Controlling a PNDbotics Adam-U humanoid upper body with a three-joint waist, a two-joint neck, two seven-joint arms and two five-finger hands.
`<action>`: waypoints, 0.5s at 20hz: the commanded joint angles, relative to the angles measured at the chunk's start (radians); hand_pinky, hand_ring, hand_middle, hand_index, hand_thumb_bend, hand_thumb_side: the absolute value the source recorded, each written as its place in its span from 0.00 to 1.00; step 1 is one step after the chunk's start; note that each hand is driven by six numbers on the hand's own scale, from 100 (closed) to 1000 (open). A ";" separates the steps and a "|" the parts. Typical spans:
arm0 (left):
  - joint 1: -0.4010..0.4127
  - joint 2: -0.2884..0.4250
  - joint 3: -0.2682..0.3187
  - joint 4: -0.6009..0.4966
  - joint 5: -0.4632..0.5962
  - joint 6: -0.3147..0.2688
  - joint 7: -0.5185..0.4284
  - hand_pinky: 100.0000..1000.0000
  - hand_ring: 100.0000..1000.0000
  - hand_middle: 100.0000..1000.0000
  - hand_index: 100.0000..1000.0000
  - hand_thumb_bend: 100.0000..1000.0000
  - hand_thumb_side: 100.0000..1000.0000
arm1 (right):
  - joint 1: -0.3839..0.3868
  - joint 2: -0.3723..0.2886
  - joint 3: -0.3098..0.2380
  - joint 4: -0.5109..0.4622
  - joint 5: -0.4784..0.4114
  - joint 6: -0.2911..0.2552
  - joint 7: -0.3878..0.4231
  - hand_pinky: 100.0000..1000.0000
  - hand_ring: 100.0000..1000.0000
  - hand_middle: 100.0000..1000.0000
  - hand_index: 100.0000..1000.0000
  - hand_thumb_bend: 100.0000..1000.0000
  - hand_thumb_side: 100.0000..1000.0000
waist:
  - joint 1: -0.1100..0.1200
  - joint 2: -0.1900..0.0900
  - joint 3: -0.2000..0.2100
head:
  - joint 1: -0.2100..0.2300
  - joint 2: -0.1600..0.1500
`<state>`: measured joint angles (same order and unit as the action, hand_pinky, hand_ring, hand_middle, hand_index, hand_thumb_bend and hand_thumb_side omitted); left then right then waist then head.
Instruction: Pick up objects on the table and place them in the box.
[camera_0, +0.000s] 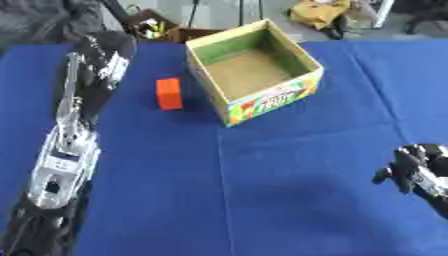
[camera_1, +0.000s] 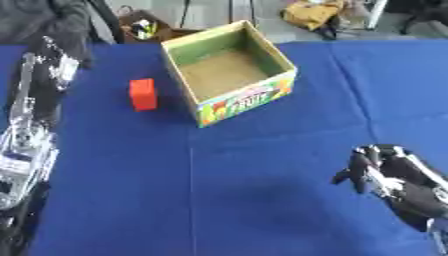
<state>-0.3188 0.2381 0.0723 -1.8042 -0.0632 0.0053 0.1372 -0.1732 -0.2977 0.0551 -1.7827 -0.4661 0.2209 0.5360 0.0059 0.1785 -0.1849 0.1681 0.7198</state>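
Nothing boxed yet, judging by the bare floor of the open box (camera_0: 254, 70) near the bench's (camera_0: 262, 200) far edge. Orange block (camera_0: 169, 93) standing just beside its left wall, untouched. Left robot hand's (camera_0: 107, 47) fingers impossible to make out; right robot hand (camera_1: 385, 172) curled, empty, near the right edge.

1. Looks to me like a lab or workshop test bay, not a home.
2. My work surface is a table (camera_0: 289, 190) under a plain blue cloth.
3. Past its far edge I see bare grey floor (camera_0: 219, 12), thin metal legs and dark cables.
4. A yellow bundle (camera_0: 319, 12) and a cluttered crate (camera_1: 144, 27) sit there.
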 joint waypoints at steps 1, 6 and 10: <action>-0.017 0.027 -0.003 -0.021 -0.008 0.000 -0.005 0.56 0.53 0.47 0.65 0.51 0.55 | -0.010 -0.025 -0.004 -0.018 0.008 0.003 0.000 0.53 0.24 0.23 0.28 0.00 0.00 | 0.001 -0.015 -0.002 | -0.004 -0.008; -0.017 0.028 -0.005 -0.019 -0.009 0.001 -0.005 0.56 0.53 0.47 0.65 0.51 0.55 | -0.010 -0.026 -0.003 -0.017 0.009 0.003 0.000 0.53 0.25 0.24 0.28 0.00 0.00 | 0.001 -0.015 -0.003 | -0.005 -0.009; -0.018 0.030 -0.005 -0.017 -0.014 0.002 -0.007 0.56 0.53 0.47 0.65 0.52 0.55 | -0.010 -0.027 -0.004 -0.019 0.008 0.002 0.000 0.53 0.25 0.24 0.28 0.00 0.00 | 0.000 -0.015 -0.002 | -0.006 -0.010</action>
<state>-0.3207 0.2399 0.0721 -1.8041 -0.0717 0.0085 0.1330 -0.1733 -0.3034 0.0556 -1.7827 -0.4637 0.2212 0.5359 0.0086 0.1784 -0.1861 0.1648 0.7192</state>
